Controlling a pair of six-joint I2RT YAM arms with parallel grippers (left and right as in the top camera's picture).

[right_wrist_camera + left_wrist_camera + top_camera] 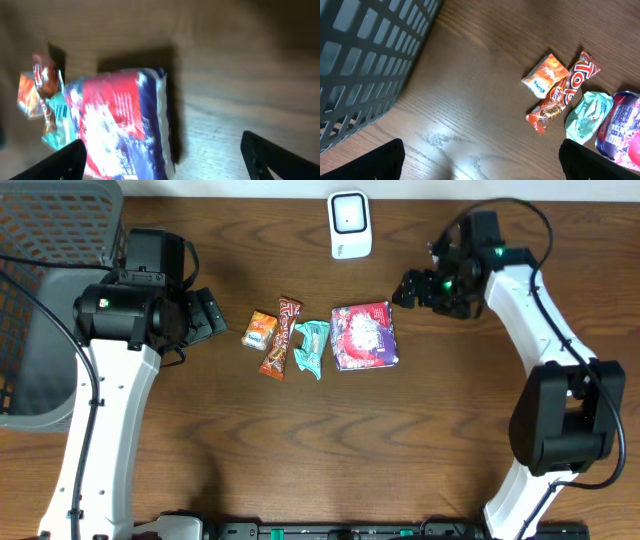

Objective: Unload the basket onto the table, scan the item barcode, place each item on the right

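A gray mesh basket (pixel 40 300) stands at the table's (pixel 300 450) far left edge. Just right of it, the left gripper (pixel 215 315) hangs over bare wood. The left wrist view shows its fingers (pixel 375 162) spread wide with nothing between them.

Four snack items lie in a row at the middle of the table. First is a small orange packet (pixel 260 330). A red-brown bar wrapper (pixel 282 337) touches its right side and lies lengthwise, away from the robot. Next is a crumpled teal packet (pixel 312 345), close against the bar. Last and largest is a red and purple packet (pixel 365 335), flat on the wood just beside the teal one.

Behind the row, near the table's back edge, a white scanner (pixel 350 225) stands well apart from all four items.

The right gripper (pixel 408 288) hovers just beyond the red and purple packet's back right corner, not touching it. In the blurred right wrist view its fingers (pixel 280 160) stand wide apart and empty, with the packet lying ahead of them.
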